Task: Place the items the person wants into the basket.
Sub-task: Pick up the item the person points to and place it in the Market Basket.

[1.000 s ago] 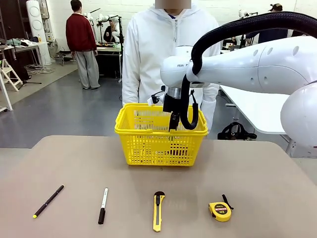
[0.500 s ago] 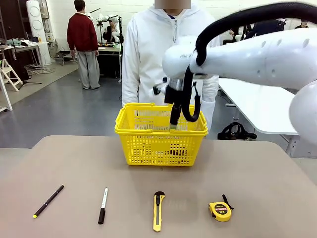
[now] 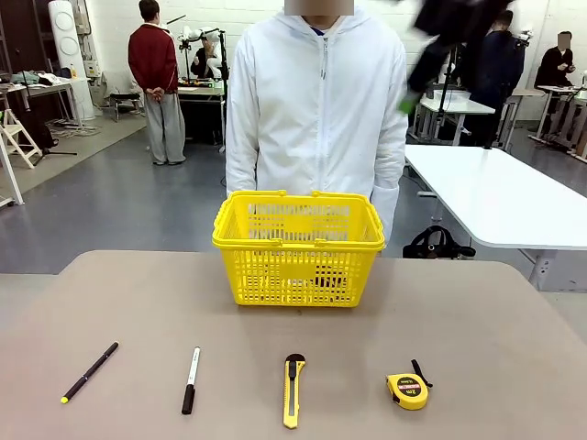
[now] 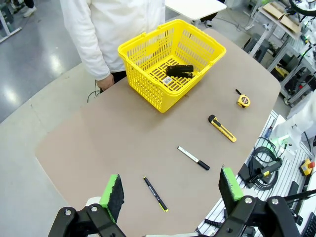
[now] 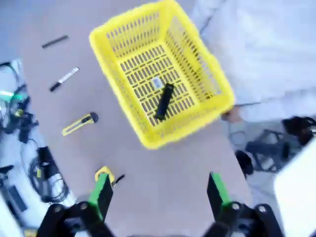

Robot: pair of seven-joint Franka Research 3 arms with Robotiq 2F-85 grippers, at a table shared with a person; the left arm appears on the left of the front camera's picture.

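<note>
Lifted the right claw (image 5: 158, 185) high above the yellow lattice-sided plastic shopping basket (image 3: 266, 266), up from just inside its rim a second ago. Spread wide now, green pads apart, grasping nothing. Left behind on the basket floor: a black oblong block (image 5: 164, 101), lying flat, clear of the walls; cannot tell what sort of item.

Holding the left claw (image 4: 171, 177) well back from the basket, likewise released and empty.

Lying outside the basket on the brown table (image 3: 495, 312), in a row on the robot's side of it:
- the small yellow-and-black tape measure with black strap (image 3: 406, 390), off past the basket's right end
- the yellow-and-black utility knife (image 3: 293, 394), about level with its middle
- the white marker with black cap (image 3: 190, 378), just past its left end
- the thin black pen with yellow tip (image 3: 89, 372), farthest left

Standing just behind the basket: the person in a white hooded jacket (image 3: 316, 110).

Reads as one drop finished. With tape measure and pen not yet inside, judged partway at best, pending whichever item gets asked for.
</note>
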